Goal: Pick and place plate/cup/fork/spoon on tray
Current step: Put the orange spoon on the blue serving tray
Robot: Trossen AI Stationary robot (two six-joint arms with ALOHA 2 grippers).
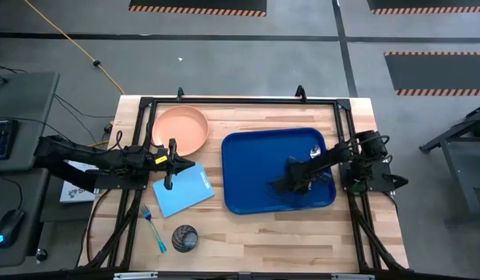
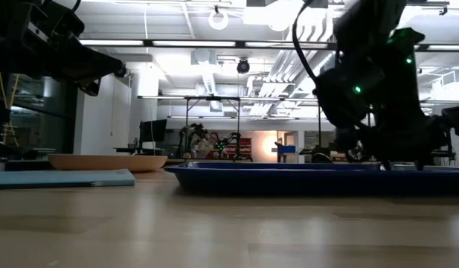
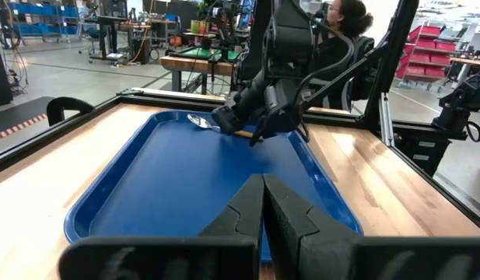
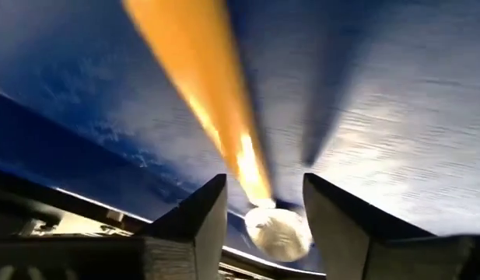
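Right gripper (image 4: 264,206) low over the tray (image 1: 247,167) — fingers parted, spoon (image 4: 224,117) between them; left gripper (image 3: 263,204) closed, empty.

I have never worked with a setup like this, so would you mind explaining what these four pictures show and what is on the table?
It is a two-armed robot at a wooden table. One camera looks straight down from above, one sits level with the tabletop, and one rides on each wrist.

From above, the right gripper is low over the dark blue tray. Its wrist camera looks between the open fingers at the spoon, orange handle and shiny bowl, which lies on the tray and is not gripped. The left wrist camera shows the spoon at the tray's far end.

The left gripper, fingers shut and empty, hovers between the peach plate and a light-blue sheet.

Still on the table are the plate, the blue-teal fork and the dark grey cup. A person sits beyond the table.
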